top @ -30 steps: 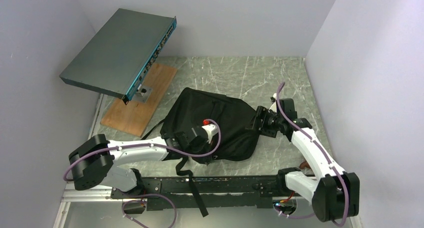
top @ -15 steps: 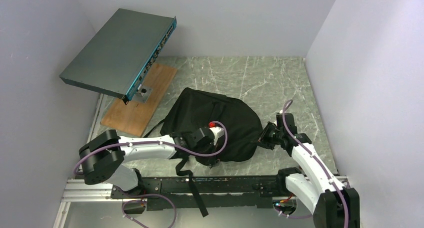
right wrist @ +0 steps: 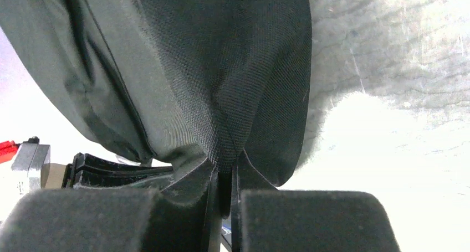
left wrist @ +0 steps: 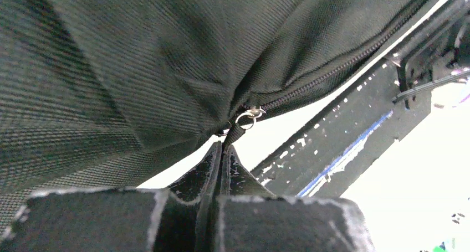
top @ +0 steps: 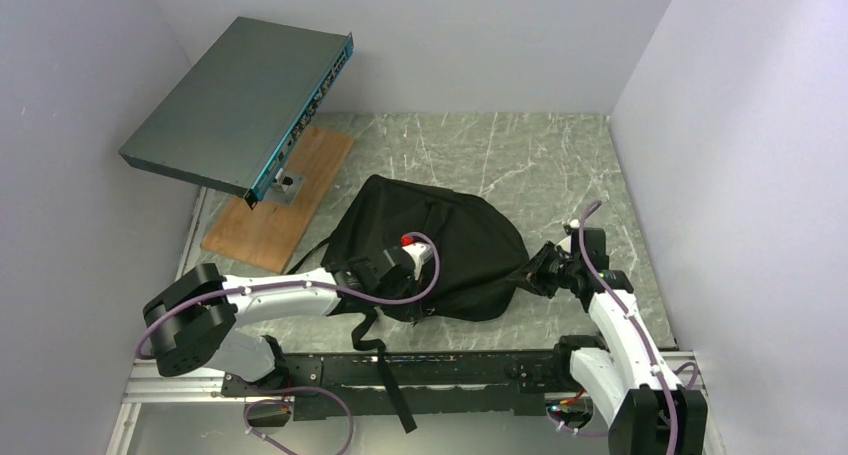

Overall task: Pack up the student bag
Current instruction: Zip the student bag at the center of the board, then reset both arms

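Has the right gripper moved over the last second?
Yes. The right gripper, pinching the backpack edge, has shifted toward the black rail at the near table edge.
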`<state>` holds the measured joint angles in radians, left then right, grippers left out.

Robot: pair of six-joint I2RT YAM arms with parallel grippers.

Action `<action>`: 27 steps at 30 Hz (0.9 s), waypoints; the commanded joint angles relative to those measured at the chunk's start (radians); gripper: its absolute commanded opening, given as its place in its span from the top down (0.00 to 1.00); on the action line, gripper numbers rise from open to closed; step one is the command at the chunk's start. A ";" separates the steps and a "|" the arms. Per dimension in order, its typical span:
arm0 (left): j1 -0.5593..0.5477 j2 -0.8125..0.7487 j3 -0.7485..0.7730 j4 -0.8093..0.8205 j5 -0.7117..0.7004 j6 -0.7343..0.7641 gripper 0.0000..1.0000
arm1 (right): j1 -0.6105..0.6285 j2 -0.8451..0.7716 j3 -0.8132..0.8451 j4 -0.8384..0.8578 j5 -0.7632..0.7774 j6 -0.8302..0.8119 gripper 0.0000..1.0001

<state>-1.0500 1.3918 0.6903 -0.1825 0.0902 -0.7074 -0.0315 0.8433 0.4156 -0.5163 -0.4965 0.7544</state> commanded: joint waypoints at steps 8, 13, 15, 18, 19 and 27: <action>0.007 -0.375 0.090 -0.186 0.090 0.207 0.35 | 0.109 -0.152 0.400 -0.289 0.328 -0.220 0.27; 0.007 -0.614 0.224 -0.286 -0.051 0.339 0.25 | 0.112 -0.189 0.620 -0.350 0.306 -0.324 0.08; 0.007 -0.699 0.275 -0.307 -0.102 0.381 0.20 | 0.111 -0.213 0.690 -0.343 0.319 -0.343 0.01; 0.007 -0.812 0.354 -0.336 -0.168 0.436 0.14 | 0.113 -0.252 0.785 -0.323 0.354 -0.366 0.00; 0.007 -0.838 0.377 -0.345 -0.177 0.454 0.12 | 0.112 -0.262 0.811 -0.316 0.372 -0.369 0.00; 0.006 -0.958 0.513 -0.430 -0.249 0.529 0.07 | 0.112 -0.279 0.981 -0.341 0.564 -0.388 0.00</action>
<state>-1.0466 0.4541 1.1641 -0.5255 -0.0860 -0.2481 0.0769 0.5537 1.3342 -0.8314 -0.0635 0.4030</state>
